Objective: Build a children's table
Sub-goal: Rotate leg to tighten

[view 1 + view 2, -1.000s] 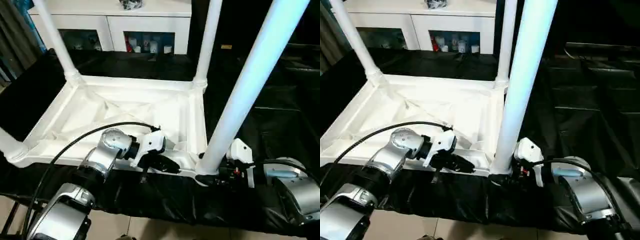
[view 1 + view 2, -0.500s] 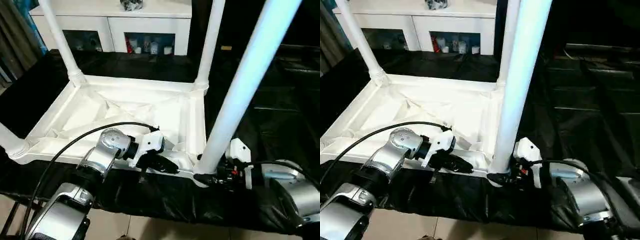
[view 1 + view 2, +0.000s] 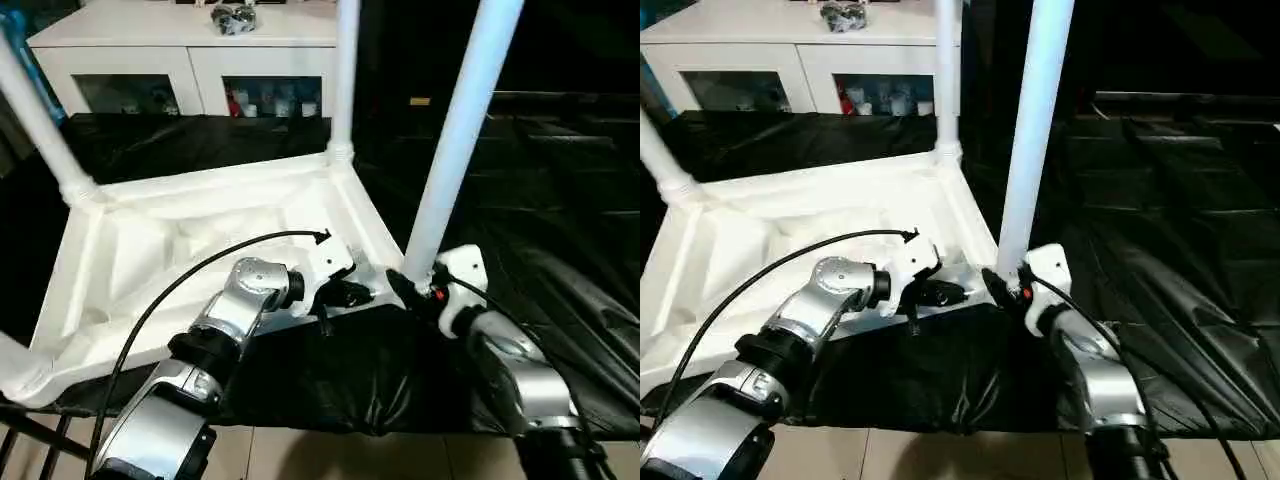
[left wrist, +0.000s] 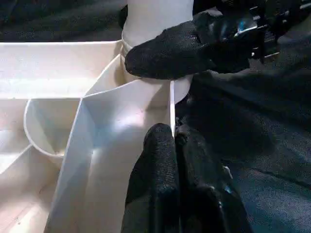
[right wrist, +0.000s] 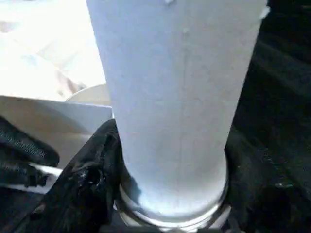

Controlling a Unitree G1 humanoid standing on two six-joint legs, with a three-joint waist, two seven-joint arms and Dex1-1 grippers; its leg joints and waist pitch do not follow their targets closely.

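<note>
Black fingers (image 4: 165,165) pinching thin white rim (image 4: 171,109)

From the head pair we looked forward and down over both forearms at the upturned children's table (image 3: 200,240) on black sheeting (image 3: 330,370), a white cabinet (image 3: 180,50) behind. The left wrist camera sat close along its fingers (image 4: 160,170) at the table's rim. The right wrist camera faced one leg (image 5: 170,97) at very close range. Both wrist views shared that leg's socket corner.
</note>
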